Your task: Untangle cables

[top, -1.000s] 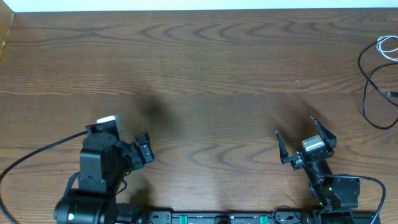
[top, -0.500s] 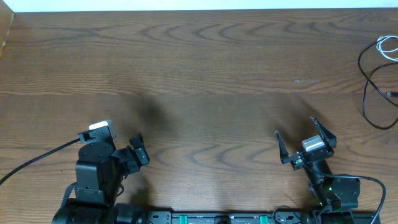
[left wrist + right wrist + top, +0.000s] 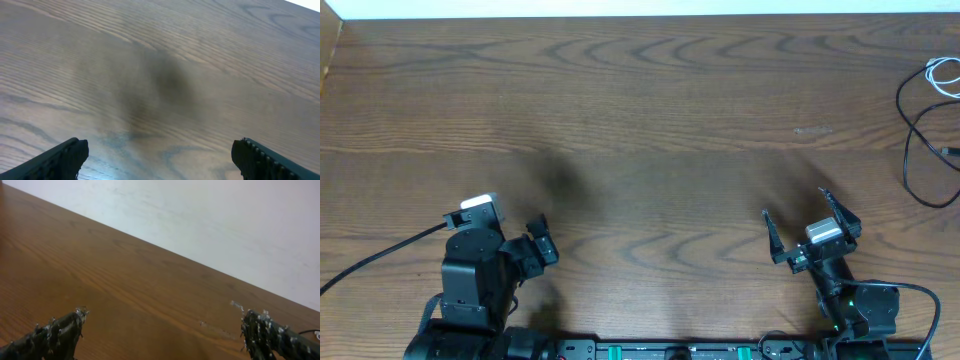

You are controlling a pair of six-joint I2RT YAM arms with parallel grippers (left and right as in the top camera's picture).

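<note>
Brown wood-grain table (image 3: 650,110) fills my overhead feed, and the cables sit at its far right edge, well apart from both arms. From here I can see a thin black cable (image 3: 905,165) looping loosely down that edge and running off the frame. A short white cable (image 3: 931,72) is curled just above it near the corner, and the two seem to cross or touch there, though it is too small for me to be sure. The left gripper (image 3: 160,147) hangs high over bare wood near the front left. On its wrist feed the two fingers stand at opposite sides of the picture, so it is wide open and holds nothing, with only a soft shadow on the grain between them. The right gripper (image 3: 795,204) is near the front right, tilted up and away from the base. Its fingers are spread wide too, with nothing between them but table. On its wrist feed a dark bit of cord shows at the far right edge.
</note>
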